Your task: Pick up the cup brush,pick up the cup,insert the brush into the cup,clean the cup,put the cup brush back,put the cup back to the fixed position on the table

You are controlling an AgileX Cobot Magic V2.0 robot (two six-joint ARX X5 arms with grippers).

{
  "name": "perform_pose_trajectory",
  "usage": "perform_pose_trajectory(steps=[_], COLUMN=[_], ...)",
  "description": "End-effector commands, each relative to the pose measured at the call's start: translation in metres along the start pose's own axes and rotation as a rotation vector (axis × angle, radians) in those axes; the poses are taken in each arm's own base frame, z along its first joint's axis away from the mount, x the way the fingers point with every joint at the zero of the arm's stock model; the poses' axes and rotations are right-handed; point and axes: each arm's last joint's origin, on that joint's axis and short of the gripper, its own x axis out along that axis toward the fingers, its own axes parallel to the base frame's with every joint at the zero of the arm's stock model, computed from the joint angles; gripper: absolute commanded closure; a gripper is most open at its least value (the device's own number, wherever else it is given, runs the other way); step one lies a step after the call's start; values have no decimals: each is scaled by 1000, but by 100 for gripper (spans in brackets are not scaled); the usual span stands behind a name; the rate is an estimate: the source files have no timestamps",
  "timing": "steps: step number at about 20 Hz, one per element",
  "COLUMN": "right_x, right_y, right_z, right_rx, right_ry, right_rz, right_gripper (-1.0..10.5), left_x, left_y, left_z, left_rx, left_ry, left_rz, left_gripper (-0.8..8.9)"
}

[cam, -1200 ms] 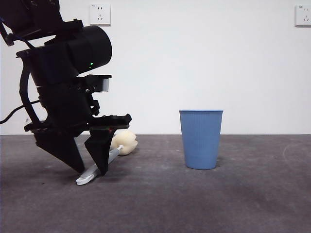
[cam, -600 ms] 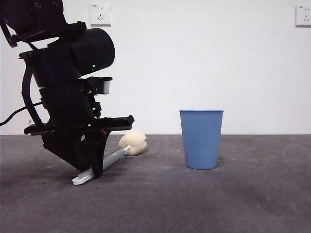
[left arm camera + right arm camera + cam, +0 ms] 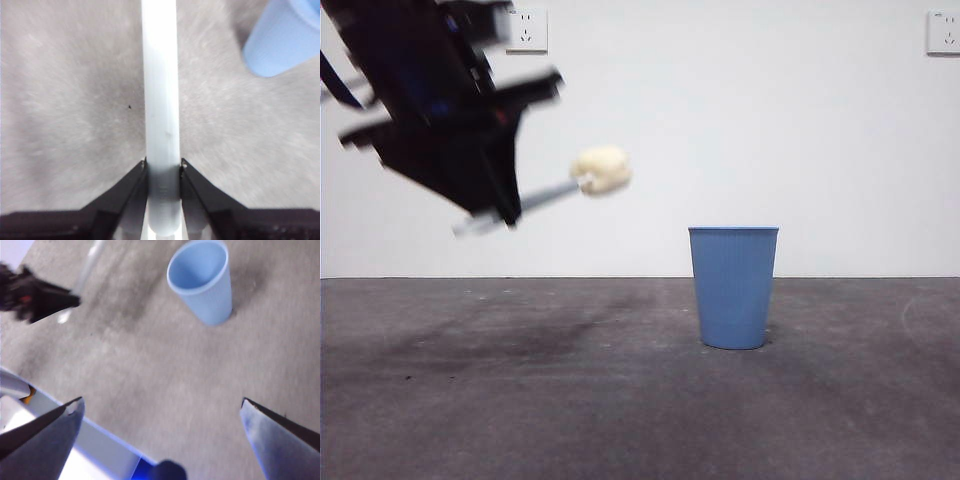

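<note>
My left gripper [image 3: 498,212] is shut on the grey handle of the cup brush [image 3: 552,192] and holds it high above the table at the left, its cream sponge head [image 3: 601,170] pointing toward the cup. The left wrist view shows the handle [image 3: 160,100] clamped between the jaws. The blue ribbed cup [image 3: 733,286] stands upright on the table [image 3: 620,400], right of centre. It also shows in the left wrist view [image 3: 282,37] and the right wrist view [image 3: 201,280]. My right gripper [image 3: 160,412] is open and empty, well above the table and away from the cup.
Two white wall sockets [image 3: 525,29] sit high on the pale back wall. The table's near edge with a blue-white strip [image 3: 100,450] shows in the right wrist view.
My left gripper has lifted the cup brush off the table and now holds it high in the air. The cup has not moved.
</note>
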Motion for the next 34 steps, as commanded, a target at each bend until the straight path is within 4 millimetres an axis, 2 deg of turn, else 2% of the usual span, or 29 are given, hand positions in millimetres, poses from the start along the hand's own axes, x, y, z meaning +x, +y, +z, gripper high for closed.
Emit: perform_pose_trajectory(steps=[1, 4, 7, 9, 13, 19, 24, 28, 34], right_x=[20, 57, 96, 114, 141, 183, 209, 221, 235], right_y=[0, 1, 4, 4, -4, -17, -31, -43, -48], right_z=[11, 11, -6, -16, -33, -32, -33, -33, -33], right_rx=[-49, -102, -161, -175, -164, -189, -209, -208, -233], right_ry=[-10, -24, -49, -100, -171, -228, -283, -338, -406], right_rz=[42, -2, -64, -90, -162, -173, -189, -196, -184], right_gripper=[349, 349, 348, 349, 349, 348, 349, 349, 349], left_x=[-27, -56, -77, -84, -88, -88, -88, -88, -88], left_y=[2, 5, 9, 11, 12, 12, 12, 13, 13], left_z=[-3, -8, -17, -21, -24, -24, -26, -27, -27], left_rx=[51, 63, 89, 90, 98, 98, 100, 100, 100], left_ry=[-39, -79, -81, -75, -68, -63, -40, -32, -35], left_rz=[-14, -22, -19, -18, -16, -15, -10, -9, -9], left_gripper=[822, 822, 822, 822, 822, 822, 822, 822, 822])
